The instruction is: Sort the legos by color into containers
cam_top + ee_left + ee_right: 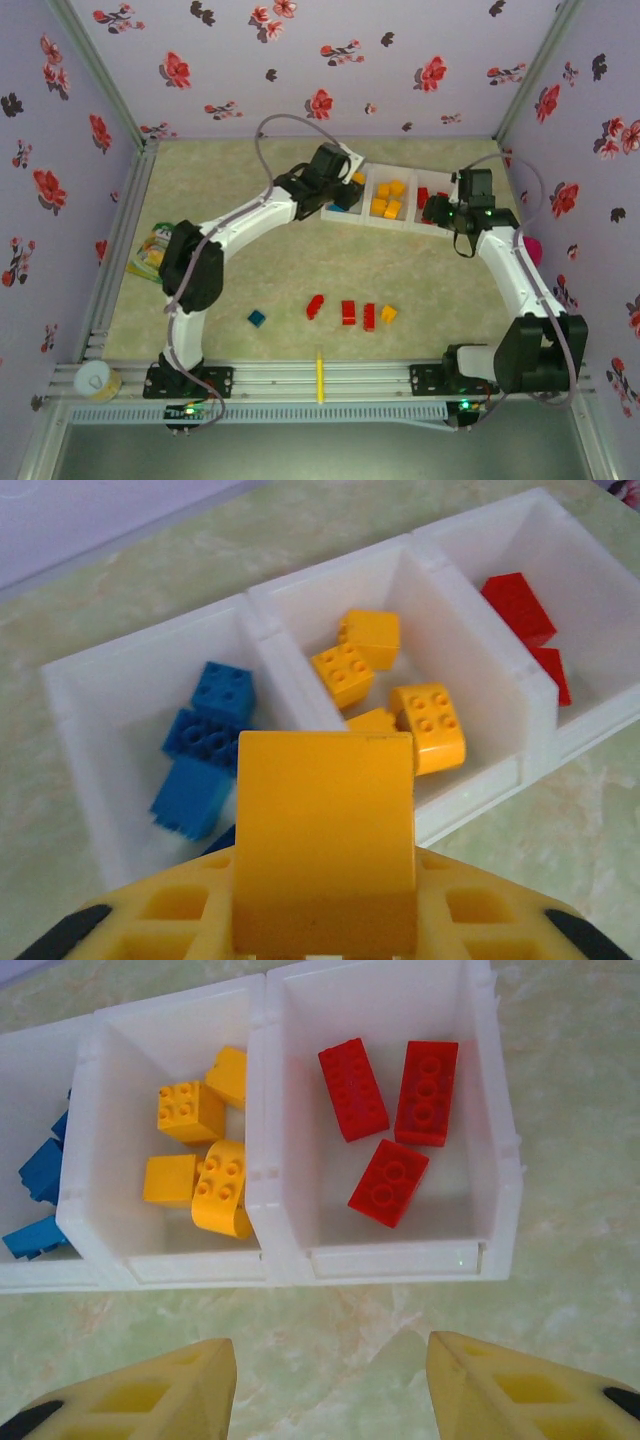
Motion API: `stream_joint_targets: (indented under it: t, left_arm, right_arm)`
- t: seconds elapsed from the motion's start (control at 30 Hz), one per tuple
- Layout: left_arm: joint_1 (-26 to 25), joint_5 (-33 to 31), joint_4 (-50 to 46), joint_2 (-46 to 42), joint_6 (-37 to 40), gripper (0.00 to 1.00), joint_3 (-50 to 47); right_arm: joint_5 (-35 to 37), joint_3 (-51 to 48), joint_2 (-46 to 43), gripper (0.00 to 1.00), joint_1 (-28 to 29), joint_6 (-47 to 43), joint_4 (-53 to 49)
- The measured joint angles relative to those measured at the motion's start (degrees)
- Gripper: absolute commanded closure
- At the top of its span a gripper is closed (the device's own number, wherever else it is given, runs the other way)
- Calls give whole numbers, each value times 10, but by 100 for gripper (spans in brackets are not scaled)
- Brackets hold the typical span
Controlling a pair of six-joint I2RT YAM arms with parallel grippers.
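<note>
Tightly closed, the left gripper [325,920] pinches a smooth orange-yellow plastic brick [325,810] between its yellow fingers [150,920] at the bottom centre of the left wrist frame. Beyond it we see a row of three white translucent plastic bins [283,660]: small blue plastic bricks [205,735] in the left compartment, studded orange-yellow bricks [345,670] in the middle one and red plastic bricks [515,605] in the right one. The held brick hangs in front of the wall dividing the blue compartment from the yellow.

The right gripper [330,1390] stands open. Its yellow fingertips [150,1395] are wide apart at the bottom of the right wrist frame, with bare green marbled tabletop [340,1310] between them. We count three bricks in the red bin just above them.

From overhead, both arms reach to the bins at upper centre. At lower centre of the table lie a loose blue brick [257,318], three loose red bricks [348,312] and a loose orange-yellow brick [388,314]. A thin yellow stick [320,378] lies at bottom centre, and a green-yellow snack packet [153,250] at the left.
</note>
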Motion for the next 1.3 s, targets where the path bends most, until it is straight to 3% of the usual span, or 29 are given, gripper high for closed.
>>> stream_joint_targets:
  t: [0.67,0.73,0.87,1.0,1.13,1.3]
  left_arm:
    - [-25,86,56,210,-52,67,181]
    - [-25,87,55,230,-53,63,212]
    - [-25,87,43,272,-55,44,287]
    - [-22,87,32,287,-57,39,331]
    - [-17,86,39,278,-57,37,319]
    - [-7,74,57,188,-56,34,167]
  right_arm:
    - [0,-89,-110,46,68,63,-49]
    - [-1,-96,-113,46,76,70,-51]
    - [0,-115,-120,46,105,87,-62]
    - [2,-128,-128,46,141,102,-77]
    - [12,-136,-132,45,185,113,-90]
    - [32,-141,-135,45,269,134,-96]
